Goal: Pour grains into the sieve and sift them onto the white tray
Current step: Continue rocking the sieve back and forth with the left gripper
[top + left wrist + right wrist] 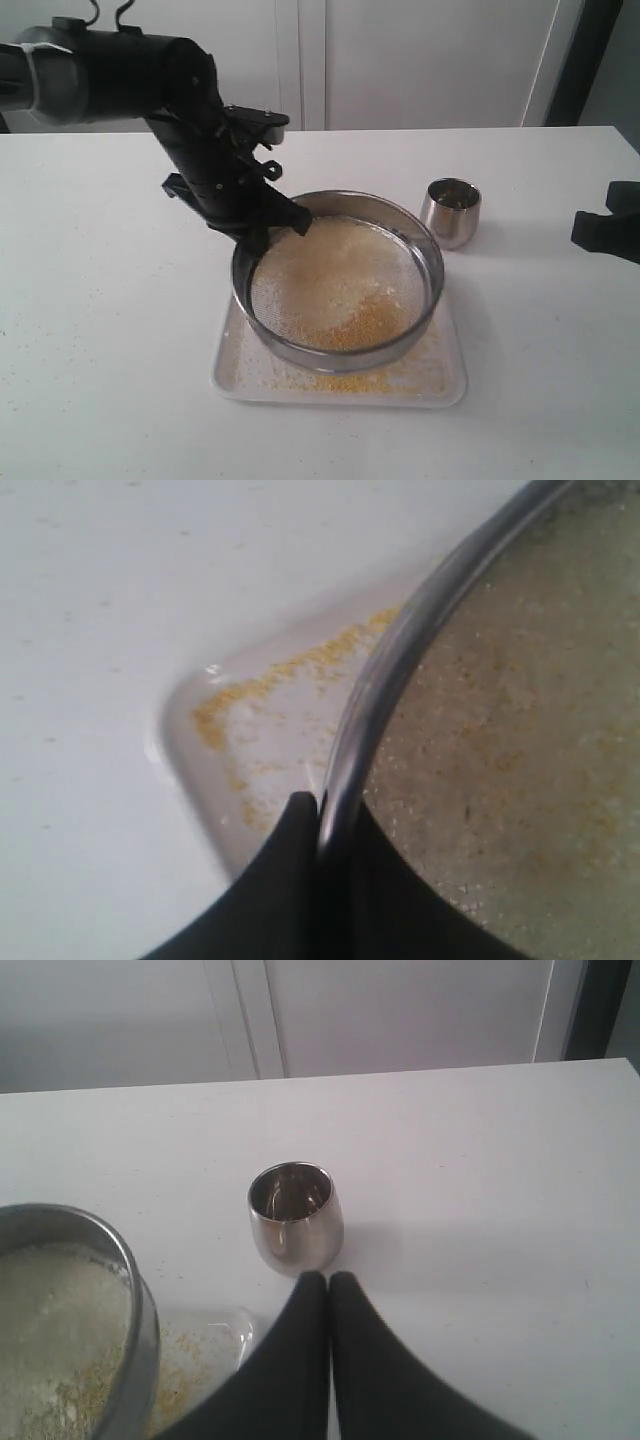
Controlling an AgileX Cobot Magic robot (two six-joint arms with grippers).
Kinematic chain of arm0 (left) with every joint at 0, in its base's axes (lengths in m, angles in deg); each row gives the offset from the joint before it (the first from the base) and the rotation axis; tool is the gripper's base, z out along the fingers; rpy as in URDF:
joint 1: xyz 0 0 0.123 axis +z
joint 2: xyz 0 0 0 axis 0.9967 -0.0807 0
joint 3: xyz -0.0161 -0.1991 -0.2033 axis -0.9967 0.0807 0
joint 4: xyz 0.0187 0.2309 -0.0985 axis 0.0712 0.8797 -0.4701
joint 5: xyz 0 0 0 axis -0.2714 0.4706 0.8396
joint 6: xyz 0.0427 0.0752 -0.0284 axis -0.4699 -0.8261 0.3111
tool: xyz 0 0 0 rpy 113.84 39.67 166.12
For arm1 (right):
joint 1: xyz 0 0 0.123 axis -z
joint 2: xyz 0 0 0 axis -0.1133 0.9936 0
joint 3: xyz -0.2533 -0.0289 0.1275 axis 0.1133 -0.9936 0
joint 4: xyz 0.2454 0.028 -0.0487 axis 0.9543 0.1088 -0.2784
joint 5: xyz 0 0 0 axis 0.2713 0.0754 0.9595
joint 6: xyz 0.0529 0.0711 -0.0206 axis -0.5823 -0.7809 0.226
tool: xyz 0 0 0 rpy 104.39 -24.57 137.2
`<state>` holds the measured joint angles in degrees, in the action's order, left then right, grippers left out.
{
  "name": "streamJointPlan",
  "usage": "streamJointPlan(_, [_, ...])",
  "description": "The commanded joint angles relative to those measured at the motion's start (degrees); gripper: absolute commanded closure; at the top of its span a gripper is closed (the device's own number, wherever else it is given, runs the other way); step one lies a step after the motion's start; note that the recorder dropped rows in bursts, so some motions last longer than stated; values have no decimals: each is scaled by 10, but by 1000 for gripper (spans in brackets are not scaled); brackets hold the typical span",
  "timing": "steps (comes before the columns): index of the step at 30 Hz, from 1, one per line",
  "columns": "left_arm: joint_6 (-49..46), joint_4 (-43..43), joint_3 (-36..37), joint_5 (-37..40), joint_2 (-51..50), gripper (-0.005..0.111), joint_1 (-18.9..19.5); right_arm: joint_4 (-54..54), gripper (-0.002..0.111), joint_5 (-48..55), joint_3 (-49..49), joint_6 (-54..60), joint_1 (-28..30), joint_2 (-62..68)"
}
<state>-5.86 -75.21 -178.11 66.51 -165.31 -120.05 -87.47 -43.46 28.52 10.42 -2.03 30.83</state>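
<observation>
The sieve (345, 355), a wide steel ring with a mesh bottom, stands over the white tray (448, 385). Grains (335, 285) cover its mesh, whitish at the back and yellow toward the front. Fine yellow grains (350, 382) lie scattered on the tray under and around it. My left gripper (275, 225) is shut on the sieve's back-left rim (400, 660), one finger inside the ring and one outside (325, 810). At the right edge of the table, my right gripper (582, 228) stays shut on nothing (328, 1280), apart from the sieve.
A small shiny steel cup (451, 212) stands upright on the white table just behind and right of the sieve, well away from the right fingertips (295, 1220). The tray's corner (225, 1335) shows beside the sieve wall (140, 1310).
</observation>
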Motion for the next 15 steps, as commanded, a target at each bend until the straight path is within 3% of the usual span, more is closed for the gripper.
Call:
streamJointPlan(1, [12, 24, -2, 47, 16, 107, 22, 0, 108, -2, -2, 2, -1, -3])
streamJointPlan(4, [19, -10, -2, 33, 17, 107, 33, 0, 108, -2, -2, 2, -1, -3])
streamJointPlan(6, [2, -29, -2, 12, 7, 107, 6, 0, 108, -2, -2, 2, -1, -3])
streamJointPlan(9, [8, 20, -2, 20, 1, 107, -20, 0, 108, -2, -2, 2, -1, -3])
streamJointPlan(12, [57, 53, -2, 39, 6, 107, 18, 0, 108, -2, -2, 2, -1, -3])
streamJointPlan(15, [23, -35, -1, -8, 2, 107, 9, 0, 108, -2, -2, 2, -1, -3])
